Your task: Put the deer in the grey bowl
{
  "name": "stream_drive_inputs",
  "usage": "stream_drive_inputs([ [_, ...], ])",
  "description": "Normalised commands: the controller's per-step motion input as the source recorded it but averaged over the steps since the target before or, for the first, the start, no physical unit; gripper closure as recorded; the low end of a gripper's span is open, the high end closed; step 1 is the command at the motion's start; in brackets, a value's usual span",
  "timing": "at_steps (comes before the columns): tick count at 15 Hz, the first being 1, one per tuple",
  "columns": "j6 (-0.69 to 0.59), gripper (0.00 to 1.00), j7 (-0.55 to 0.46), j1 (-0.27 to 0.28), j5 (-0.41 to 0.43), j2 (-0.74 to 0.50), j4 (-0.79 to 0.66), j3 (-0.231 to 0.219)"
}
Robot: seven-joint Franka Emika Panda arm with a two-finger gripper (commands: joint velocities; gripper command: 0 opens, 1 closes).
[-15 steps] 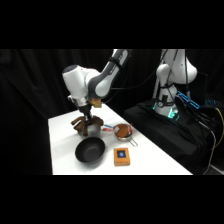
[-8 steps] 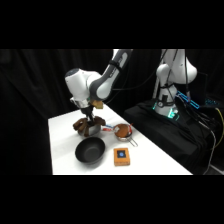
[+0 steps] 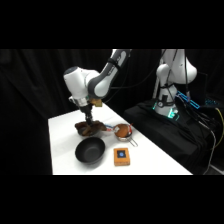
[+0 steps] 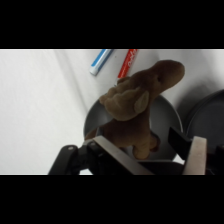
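Here the white table [image 3: 60, 145] is the biggest thing, and the big black bowl [image 3: 90, 151] sits on it near the front. Behind the black bowl, the white arm reaches down, and its gripper [image 3: 88, 120] hangs right over the deer [image 3: 89, 128]. In the wrist view the gripper [image 4: 150, 150] has its two fingers on either side of the deer [image 4: 135, 107], but there is a gap between them beside the brown toy, so the gripper looks open. The deer sits over the grey bowl [image 4: 167, 120], whose round rim shows around and under the toy; I cannot tell if the deer touches the bowl's bottom.

To the right of the black bowl lies the orange card [image 3: 121, 157] with a blue mark. Behind that card stands the small metal strainer with a round brown thing in it. Past the grey bowl, two pens [image 4: 115, 61], one blue and one red, lie on the table.
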Motion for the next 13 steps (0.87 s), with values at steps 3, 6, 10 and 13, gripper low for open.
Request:
stream_drive_inputs([
  [3, -0.31, 0.00, -0.20, -0.014, 0.088, -0.15, 0.19, -0.006],
  [6, -0.34, 0.00, -0.18, -0.016, 0.088, -0.17, 0.20, -0.002],
  [10, -0.30, 0.00, -0.16, -0.012, 0.091, -0.15, 0.18, 0.010],
  [13, -0.22, 0.00, -0.17, -0.025, 0.159, -0.12, 0.13, 0.042],
])
